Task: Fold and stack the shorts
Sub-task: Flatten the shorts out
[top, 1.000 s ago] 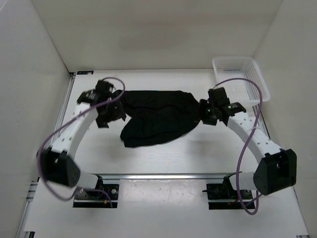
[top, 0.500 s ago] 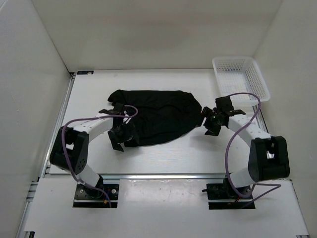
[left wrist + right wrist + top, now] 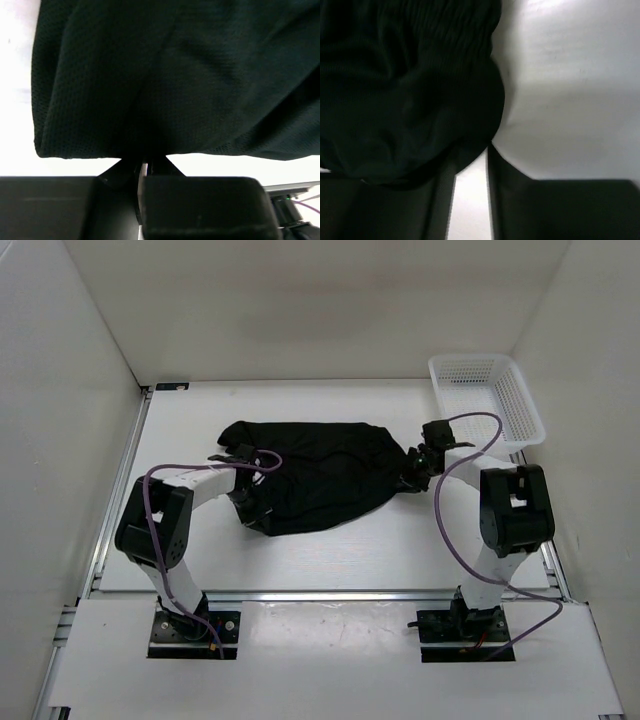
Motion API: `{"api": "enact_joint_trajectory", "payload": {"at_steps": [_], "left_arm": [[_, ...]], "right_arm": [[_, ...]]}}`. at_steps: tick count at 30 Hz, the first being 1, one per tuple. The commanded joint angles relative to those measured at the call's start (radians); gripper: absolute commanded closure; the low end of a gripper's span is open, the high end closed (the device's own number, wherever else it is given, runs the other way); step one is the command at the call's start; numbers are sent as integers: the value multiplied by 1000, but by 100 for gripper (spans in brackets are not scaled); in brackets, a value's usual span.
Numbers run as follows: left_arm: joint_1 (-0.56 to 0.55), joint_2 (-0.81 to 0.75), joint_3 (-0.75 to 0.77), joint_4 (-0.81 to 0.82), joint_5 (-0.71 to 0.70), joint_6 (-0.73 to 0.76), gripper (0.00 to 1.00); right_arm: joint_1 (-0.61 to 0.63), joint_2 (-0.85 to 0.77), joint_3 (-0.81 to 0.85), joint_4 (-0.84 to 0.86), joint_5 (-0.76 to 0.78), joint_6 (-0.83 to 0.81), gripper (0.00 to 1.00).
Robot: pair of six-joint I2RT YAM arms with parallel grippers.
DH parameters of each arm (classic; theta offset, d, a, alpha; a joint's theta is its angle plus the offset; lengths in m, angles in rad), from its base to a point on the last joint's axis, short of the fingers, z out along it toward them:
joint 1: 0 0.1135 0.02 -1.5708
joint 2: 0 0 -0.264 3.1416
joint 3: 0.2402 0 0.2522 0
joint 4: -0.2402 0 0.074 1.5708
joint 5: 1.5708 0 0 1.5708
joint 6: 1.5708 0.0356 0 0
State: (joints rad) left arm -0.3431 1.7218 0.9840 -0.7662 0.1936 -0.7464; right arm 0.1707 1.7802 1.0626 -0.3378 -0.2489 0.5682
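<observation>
The black shorts [image 3: 320, 475] lie spread across the middle of the table, rumpled, with the gathered waist end at the right. My left gripper [image 3: 248, 508] sits at their near left corner. In the left wrist view that gripper [image 3: 144, 164] is shut on the hem of the shorts [image 3: 165, 85], fingers almost touching. My right gripper [image 3: 415, 468] is at the right end of the cloth. In the right wrist view its tips [image 3: 479, 150] are closing on the ribbed edge of the shorts [image 3: 410, 95], with a small gap still between them.
A white mesh basket [image 3: 470, 359] stands at the back right corner, just beyond the right arm. White walls close in the table on three sides. A metal rail [image 3: 330, 595] runs along the near edge.
Both arms have drawn in low to the table. The left gripper came down to the near left corner and shut on it. The right gripper is closing on the right end.
</observation>
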Motion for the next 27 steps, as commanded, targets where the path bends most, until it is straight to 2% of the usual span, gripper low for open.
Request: {"api": "enact_joint_trajectory", "payload": {"at_steps": [1, 3, 4, 9, 10, 13, 14, 17, 19, 21, 22, 23, 24, 25, 27], "left_arm": [[1, -16, 44, 33, -28, 7, 90], [10, -51, 85, 2, -69, 7, 90], [19, -63, 106, -42, -89, 7, 90], [85, -108, 312, -195, -195, 53, 90], [114, -108, 423, -226, -209, 53, 90], [174, -79, 634, -356, -220, 96, 90], [188, -79, 789, -390, -229, 108, 90], [222, -65, 1041, -465, -218, 128, 90], [233, -65, 1091, -476, -186, 128, 90], [233, -105, 1061, -463, -157, 128, 90], [233, -119, 1032, -453, -146, 128, 90], [222, -145, 966, -443, -137, 128, 90], [222, -155, 934, -432, -137, 128, 90], [222, -165, 906, -423, -128, 128, 90], [222, -178, 846, -414, -137, 128, 90]], "right_arm": [[16, 42, 75, 28, 14, -5, 81], [26, 73, 112, 10, 14, -16, 96], [35, 84, 153, 0, 14, -16, 100], [35, 93, 296, -29, 14, -4, 100], [35, 93, 336, -67, 5, -4, 100], [35, 58, 528, -118, 5, 18, 100], [35, 35, 616, -142, 14, 18, 100], [44, -26, 714, -161, 14, 27, 100], [44, -63, 729, -170, 14, 27, 100], [78, -110, 700, -170, 14, 15, 100], [87, -119, 645, -170, 2, 15, 98], [110, -128, 608, -170, 2, 15, 91], [127, -140, 568, -155, -19, 15, 72], [147, -140, 529, -155, -35, 15, 60], [222, -150, 404, -123, -24, 24, 47]]}}
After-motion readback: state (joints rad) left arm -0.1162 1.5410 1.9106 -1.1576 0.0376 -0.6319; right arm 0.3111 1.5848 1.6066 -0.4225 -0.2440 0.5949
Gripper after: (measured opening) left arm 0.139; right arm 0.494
